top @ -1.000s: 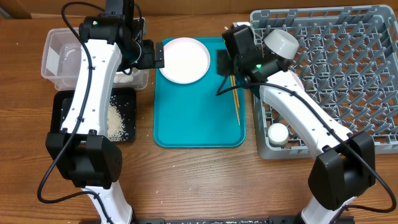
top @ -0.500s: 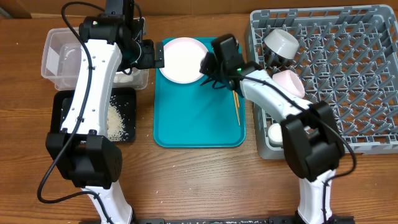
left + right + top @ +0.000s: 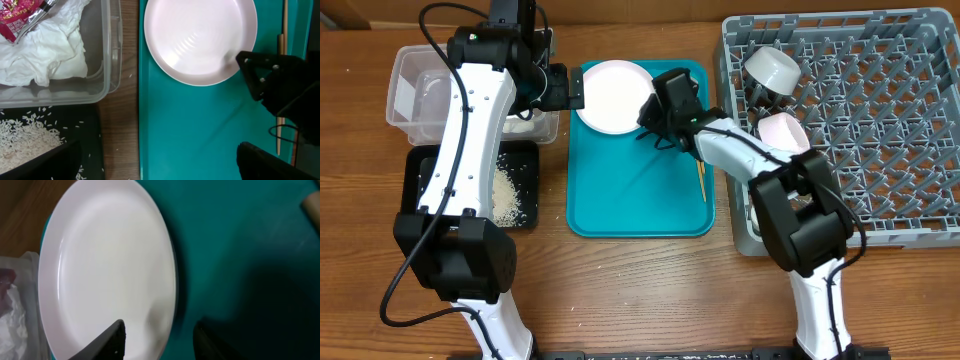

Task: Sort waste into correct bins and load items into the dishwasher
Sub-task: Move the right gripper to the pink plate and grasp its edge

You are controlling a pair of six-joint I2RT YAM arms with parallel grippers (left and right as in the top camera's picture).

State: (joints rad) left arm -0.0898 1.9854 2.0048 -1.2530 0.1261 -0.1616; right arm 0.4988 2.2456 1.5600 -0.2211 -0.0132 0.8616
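The pale pink plate (image 3: 613,93) lies at the back of a teal tray (image 3: 630,205). My right gripper (image 3: 648,117) is open and straddles the plate's right rim (image 3: 172,280). In the right wrist view, one finger is over the plate and the other over the tray (image 3: 160,335). Two chopsticks (image 3: 700,175) lie along the tray's right side. My left gripper (image 3: 155,165) is open and empty above the tray's left edge. A whitish bowl (image 3: 772,68) and a pink bowl (image 3: 788,132) sit in the grey dish rack (image 3: 880,120). The cup is hidden.
The clear tub (image 3: 408,95) at the back left holds the red-and-white wrapper (image 3: 15,15) and white tissue (image 3: 47,47). The black tray (image 3: 525,160) in front of it holds rice (image 3: 505,195). A few grains lie on the wood between them.
My right arm has swung left from the dish rack's edge to the plate's right rim, gripper open. The left arm has not moved.
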